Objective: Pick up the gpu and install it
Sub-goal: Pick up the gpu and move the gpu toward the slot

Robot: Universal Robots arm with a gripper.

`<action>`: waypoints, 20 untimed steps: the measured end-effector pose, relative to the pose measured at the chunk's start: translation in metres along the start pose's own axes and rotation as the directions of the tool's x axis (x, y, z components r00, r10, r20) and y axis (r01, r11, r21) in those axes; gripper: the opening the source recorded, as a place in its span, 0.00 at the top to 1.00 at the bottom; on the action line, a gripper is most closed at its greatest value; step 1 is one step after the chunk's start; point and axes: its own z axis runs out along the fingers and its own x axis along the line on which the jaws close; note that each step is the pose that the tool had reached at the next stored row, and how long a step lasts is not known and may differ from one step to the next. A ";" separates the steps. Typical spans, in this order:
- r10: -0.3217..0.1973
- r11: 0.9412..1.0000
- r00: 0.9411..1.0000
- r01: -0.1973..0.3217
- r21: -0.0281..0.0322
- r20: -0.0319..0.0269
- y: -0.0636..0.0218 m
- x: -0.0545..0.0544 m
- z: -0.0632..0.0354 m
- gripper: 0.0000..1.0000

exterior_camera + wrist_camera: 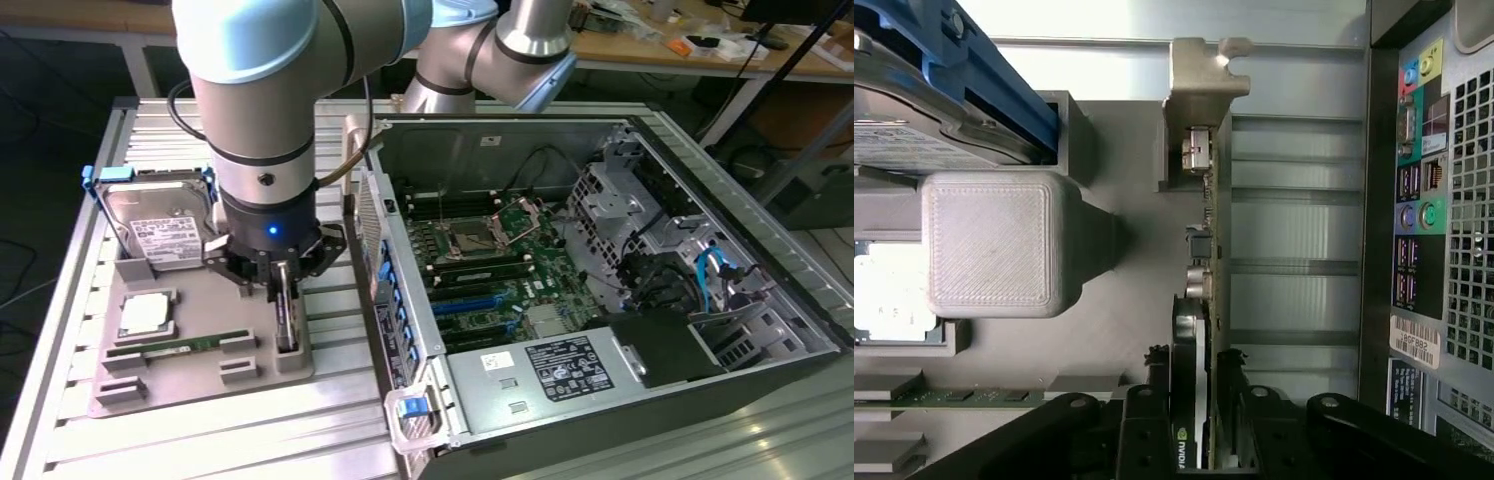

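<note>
Exterior view: the pincer [276,272] is hanging directly over the graphics card [286,325], which is standing on edge in the grey tray [187,378] at lower left; wrist view: the pincer [1192,440] is clasping the graphics card [1210,250] narrowly across its thin sides, the long axis running away toward the silver bracket [1199,80].

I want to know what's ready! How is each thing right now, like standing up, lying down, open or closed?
gpu: standing on edge in the gray tray, not yet in the computer.
hand: down over the gpu's top edge.
hard drive: standing upright in the tray.
processor chip: lying flat in the tray.
memory stick: standing on edge in its tray slot.
computer case: on its side, side panel off, insides open.
</note>
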 end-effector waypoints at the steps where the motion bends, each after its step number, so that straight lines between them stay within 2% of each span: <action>1: 0.000 1.000 1.000 0.000 0.000 0.000 0.0000 0.000 0.0000 0.72; 11: 0.000 1.000 1.000 0.000 0.002 0.000 0.0002 0.000 -0.0019 0.73; 14: 0.000 1.000 1.000 0.000 0.002 0.000 0.0006 0.000 -0.0133 0.73; 20: 0.000 1.000 1.000 0.000 0.002 0.000 0.0019 -0.001 -0.0450 0.73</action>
